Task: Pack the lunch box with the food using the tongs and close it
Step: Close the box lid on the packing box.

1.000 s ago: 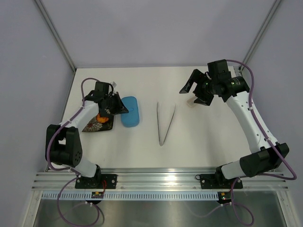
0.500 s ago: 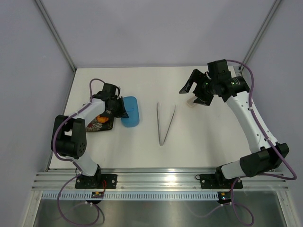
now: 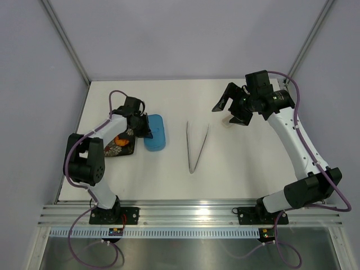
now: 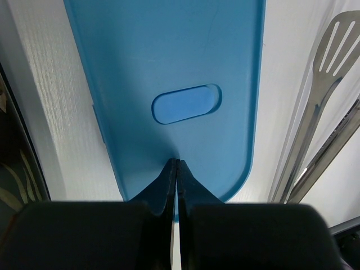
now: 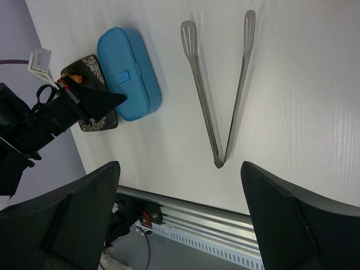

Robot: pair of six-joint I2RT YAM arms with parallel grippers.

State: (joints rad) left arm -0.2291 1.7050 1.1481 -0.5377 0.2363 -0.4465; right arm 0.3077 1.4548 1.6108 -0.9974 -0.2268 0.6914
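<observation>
The blue lunch box lies at the left with its lid on, a small oval recess in the top. My left gripper is shut and empty, its tips low over the near end of the lid. Left of the box, an orange bit of food lies on a dark patterned plate. Mid-table, the silver tongs lie as a narrow V, the joint nearest me. My right gripper hangs open high at the far right. A small pale piece lies under it.
Grey walls with metal posts close off the table's back and sides. An aluminium rail runs along the near edge. The right wrist view takes in the box, the tongs and the plate.
My left gripper has moved lower over the lunch box, and its elbow has swung inward. The right arm has hardly moved.
</observation>
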